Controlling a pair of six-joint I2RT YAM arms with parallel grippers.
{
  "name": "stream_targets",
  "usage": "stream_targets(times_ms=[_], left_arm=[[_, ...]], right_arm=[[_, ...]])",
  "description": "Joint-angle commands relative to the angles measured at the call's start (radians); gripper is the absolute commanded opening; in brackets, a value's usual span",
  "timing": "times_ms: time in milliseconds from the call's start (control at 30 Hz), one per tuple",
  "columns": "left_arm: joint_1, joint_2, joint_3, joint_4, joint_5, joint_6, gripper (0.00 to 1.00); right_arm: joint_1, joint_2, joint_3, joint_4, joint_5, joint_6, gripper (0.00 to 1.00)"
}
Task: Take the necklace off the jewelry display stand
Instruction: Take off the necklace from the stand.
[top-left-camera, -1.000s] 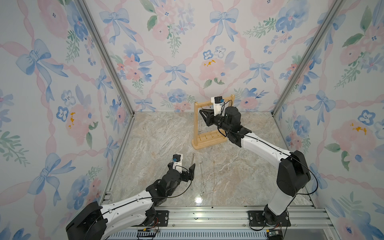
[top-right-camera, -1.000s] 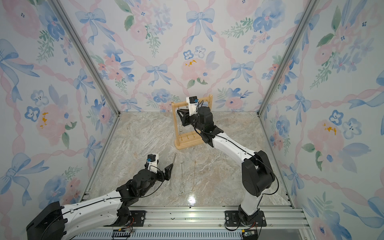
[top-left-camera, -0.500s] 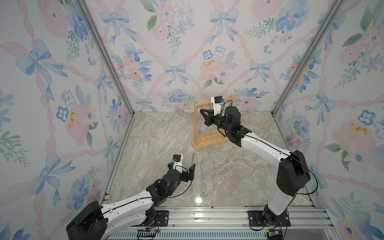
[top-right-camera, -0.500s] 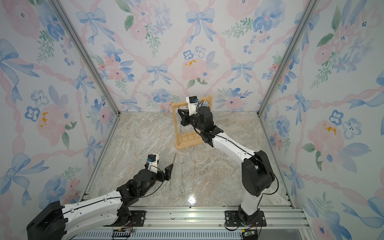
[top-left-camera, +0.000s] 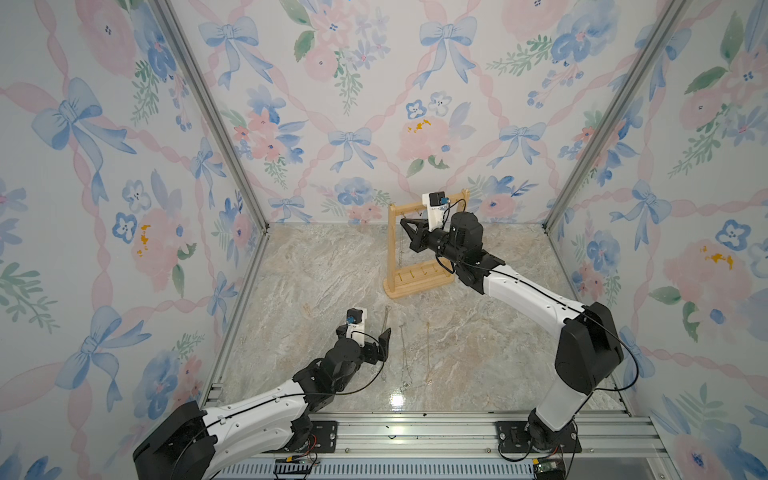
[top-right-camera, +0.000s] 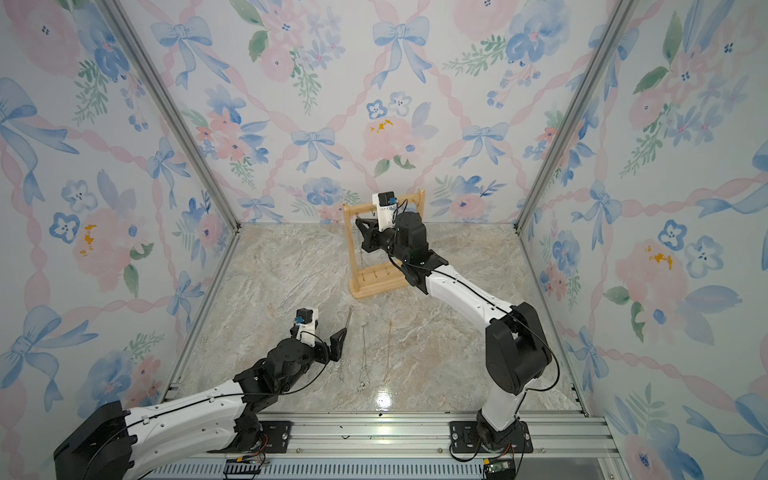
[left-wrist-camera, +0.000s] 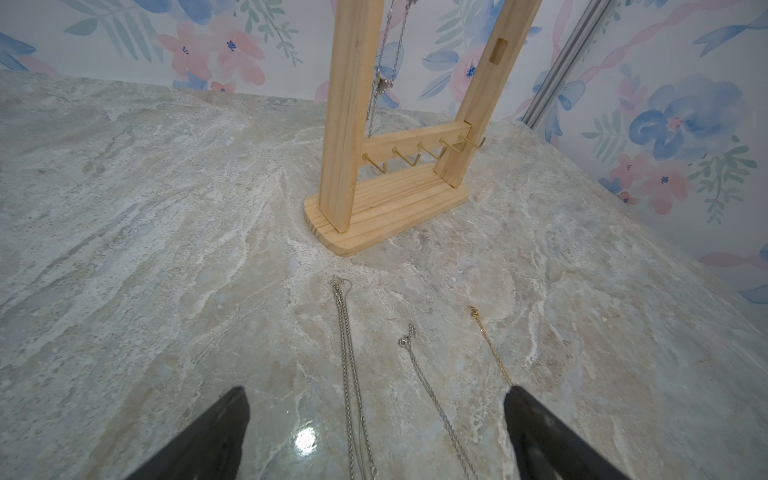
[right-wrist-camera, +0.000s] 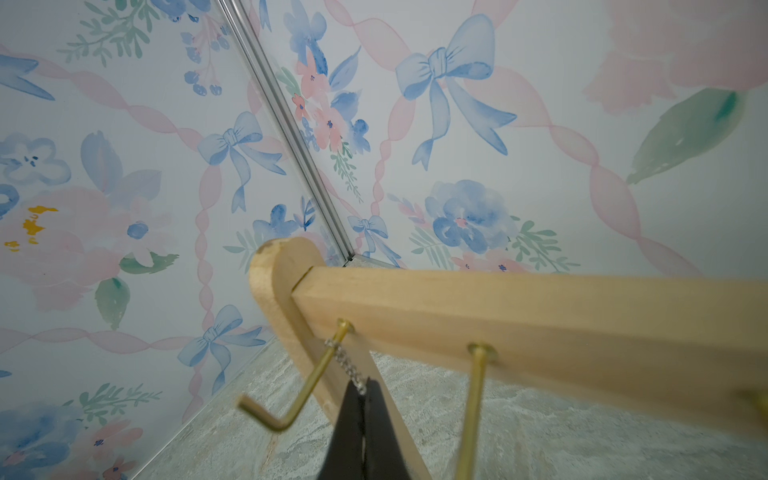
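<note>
Right wrist view: right gripper clenched on the silver chain necklace, pinching it just below the gold hook it hangs from. Necklace still looped over that hook, not yet off. The hook is the end one on the top bar of the jewelry display stand, beside the round-topped post.

Both top views: stand upright at 12 o'clock on the marble table, near the back wall. Right gripper sits at the 9 o'clock end of the top bar.

Left gripper released, jaws wide, low over the table just 8 o'clock of centre, well apart from the stand.

Left wrist view: three loose chains lie flat before its fingers: a heavy silver chain, a thin silver chain and a gold chain.
</note>
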Motion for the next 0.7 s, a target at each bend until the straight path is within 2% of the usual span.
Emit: stream_targets(times_ms=[0, 667], left_arm=[[0.007, 0.005, 0.002, 0.015, 0.004, -0.003, 0.98], [0.007, 0.015, 0.004, 0.015, 0.003, -0.005, 0.98]], right_arm=[[0.017, -0.063, -0.004, -0.029, -0.017, -0.015, 0.00], [0.037, -0.134, 0.012, -0.128, -0.012, -0.046, 0.00]])
